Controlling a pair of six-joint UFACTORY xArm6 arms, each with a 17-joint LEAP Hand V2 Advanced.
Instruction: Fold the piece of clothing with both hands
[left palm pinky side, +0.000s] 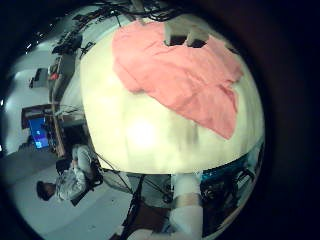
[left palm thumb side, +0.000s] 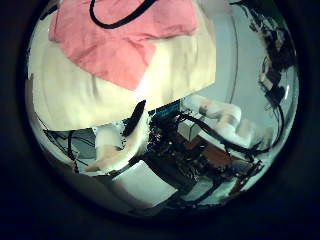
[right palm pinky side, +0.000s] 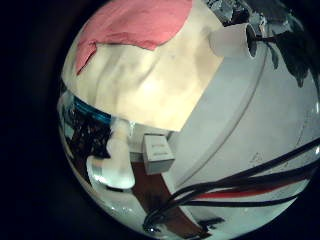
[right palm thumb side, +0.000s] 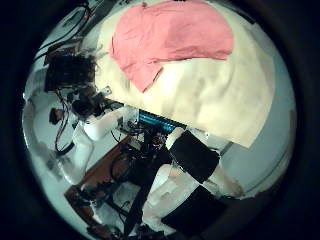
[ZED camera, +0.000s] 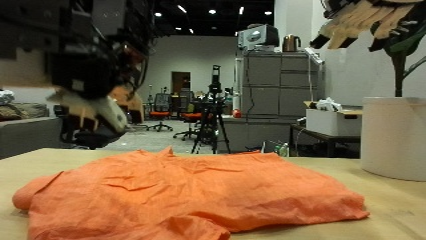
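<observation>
In the outside view a salmon-orange piece of clothing (ZED camera: 187, 195) lies spread and wrinkled on the beige table (ZED camera: 386, 215). My left hand (ZED camera: 87, 70) hangs well above its edge, fingers relaxed and pointing down, holding nothing. The clothing also shows in the left little finger side palm view (left palm pinky side: 180, 70), the left thumb side palm view (left palm thumb side: 110, 40), the right little finger side palm view (right palm pinky side: 135, 25) and the right thumb side palm view (right palm thumb side: 170, 40). Both palms are far above it.
A tall white cylinder (ZED camera: 394, 135) stands at the table's edge under my right hand. Grey cabinets (ZED camera: 273, 85) and office chairs stand behind the table. Bare tabletop lies beside the clothing in the right thumb side palm view (right palm thumb side: 210, 95).
</observation>
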